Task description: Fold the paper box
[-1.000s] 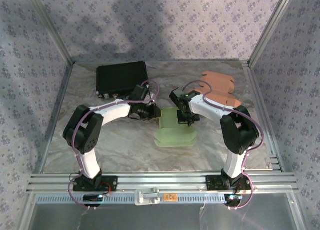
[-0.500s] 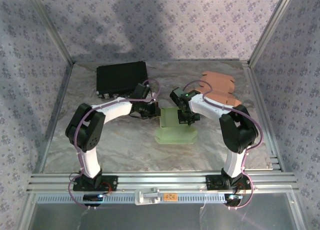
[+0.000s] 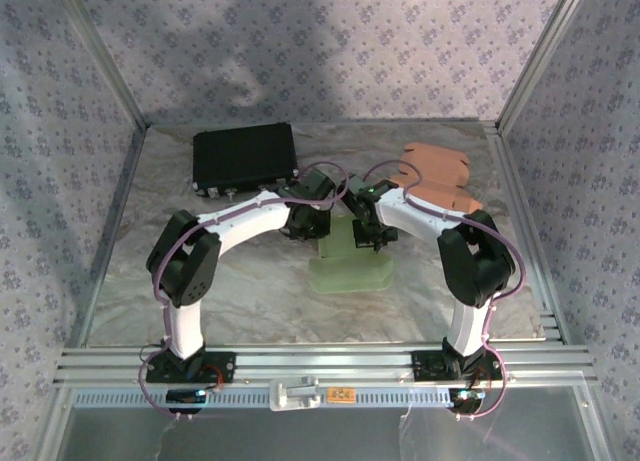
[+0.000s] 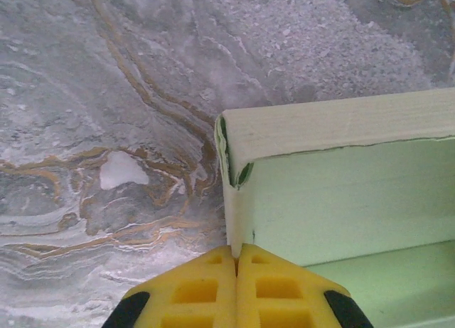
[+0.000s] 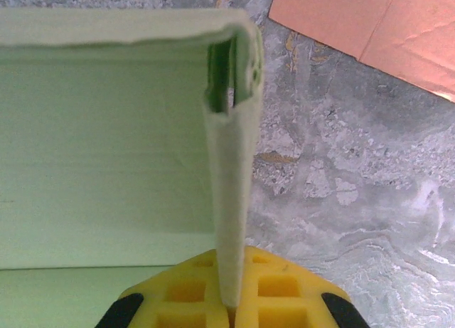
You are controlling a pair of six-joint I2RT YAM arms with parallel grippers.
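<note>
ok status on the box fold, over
Both shut: left gripper on green box left wall, right gripper on right wall. Back wall upright. Apart from it: orange sheet, black case.

Soft overhead light, wrist close-ups perhaps blurred

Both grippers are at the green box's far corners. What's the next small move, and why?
Probably slide both pinches nearer along the side walls, creasing them upright: the left gripper is shut on the left wall, the right gripper on the right wall, while the near flap lies flat.
</note>
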